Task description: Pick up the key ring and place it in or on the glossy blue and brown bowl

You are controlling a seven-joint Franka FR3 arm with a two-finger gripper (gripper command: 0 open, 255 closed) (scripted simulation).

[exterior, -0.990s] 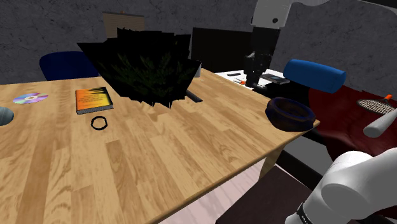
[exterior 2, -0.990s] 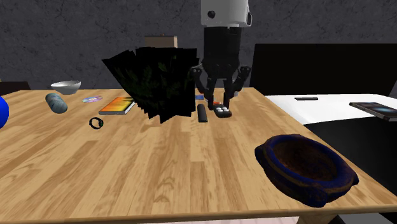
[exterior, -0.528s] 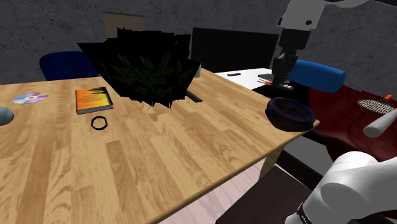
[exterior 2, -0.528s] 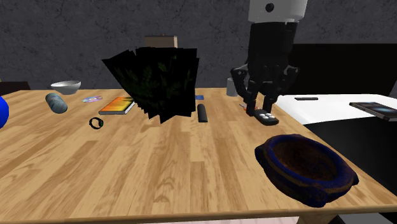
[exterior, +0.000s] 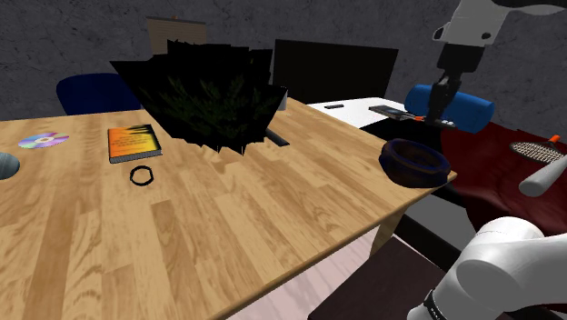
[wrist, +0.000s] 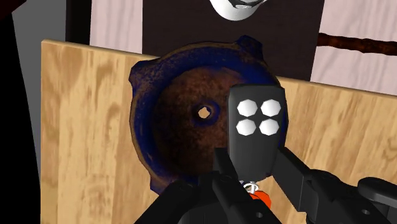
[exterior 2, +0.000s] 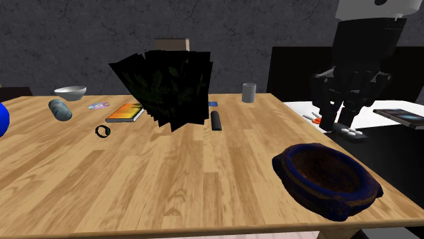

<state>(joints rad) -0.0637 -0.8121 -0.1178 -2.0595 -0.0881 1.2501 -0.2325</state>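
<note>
The table (exterior: 227,218) bears the bowl (exterior 2: 326,178) near its corner. The second exterior view shows the gripper (exterior 2: 344,126) raised beyond it; the wrist view shows it clasping the key ring (wrist: 256,127), whose four-buttoned black fob shows across the bowl's right rim.

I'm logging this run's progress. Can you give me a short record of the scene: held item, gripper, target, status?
held item: black key fob with four white buttons on a key ring
gripper: black two-finger gripper, shut on the fob, above table height
target: glossy blue and brown bowl, near the wooden table corner
status: fob not yet in the bowl
</note>
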